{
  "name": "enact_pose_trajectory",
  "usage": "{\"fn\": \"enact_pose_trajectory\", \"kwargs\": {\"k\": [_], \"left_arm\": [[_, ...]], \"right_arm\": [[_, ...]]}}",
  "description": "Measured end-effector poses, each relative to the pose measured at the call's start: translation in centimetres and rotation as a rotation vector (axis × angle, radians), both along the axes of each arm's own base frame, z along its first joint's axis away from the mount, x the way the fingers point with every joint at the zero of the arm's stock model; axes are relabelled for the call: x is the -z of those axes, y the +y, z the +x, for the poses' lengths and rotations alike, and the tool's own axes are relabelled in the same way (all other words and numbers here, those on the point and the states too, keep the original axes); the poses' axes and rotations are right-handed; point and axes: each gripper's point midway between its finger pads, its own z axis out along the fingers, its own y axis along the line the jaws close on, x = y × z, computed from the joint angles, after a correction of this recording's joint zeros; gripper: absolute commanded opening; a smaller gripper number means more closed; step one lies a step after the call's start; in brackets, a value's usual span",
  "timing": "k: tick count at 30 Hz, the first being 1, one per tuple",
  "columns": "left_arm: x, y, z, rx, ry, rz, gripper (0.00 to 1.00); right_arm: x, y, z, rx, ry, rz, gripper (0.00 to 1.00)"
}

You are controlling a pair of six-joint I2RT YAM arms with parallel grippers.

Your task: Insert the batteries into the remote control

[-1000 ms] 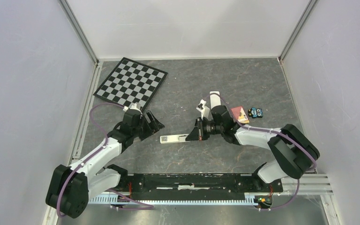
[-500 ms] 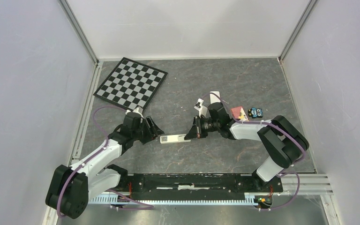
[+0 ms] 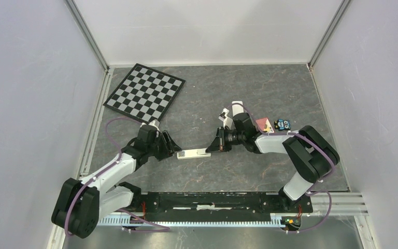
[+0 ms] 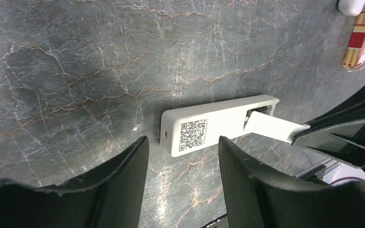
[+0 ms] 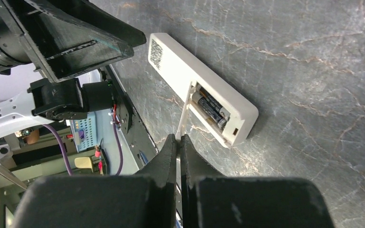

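Right wrist cam: right pincer (image 5: 179, 138) clamped on battery cover (image 5: 186, 109); remote control (image 5: 197, 90) just ahead, back-up on tabletop (image 5: 313, 71), batteries (image 5: 211, 108) seated; left pincer (image 4: 183, 142) apart, QR end btwn tips. Prob light, slick, stiff plastic, so grip long edges.

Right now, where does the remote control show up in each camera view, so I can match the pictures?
Top external: remote control just below centre.
Left wrist: remote control right of centre, slanting up to the right.
Right wrist: remote control upper centre, diagonal, batteries in the open compartment, right gripper pinching its cover.
Shared landmark: QR code label at one end.
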Motion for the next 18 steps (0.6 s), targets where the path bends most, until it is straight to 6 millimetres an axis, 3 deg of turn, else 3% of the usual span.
{"fn": "enact_pose_trajectory", "kwargs": {"k": [14, 18], "left_arm": [[0.4, -0.2, 0.1, 0.007, 0.008, -0.003, 0.53], [0.4, -0.4, 0.0, 0.015, 0.01, -0.011, 0.52]], "right_arm": [[1.0, 0.0, -0.3, -0.002, 0.06, 0.0, 0.0], [1.7, -0.3, -0.2, 0.008, 0.083, -0.021, 0.05]]}}
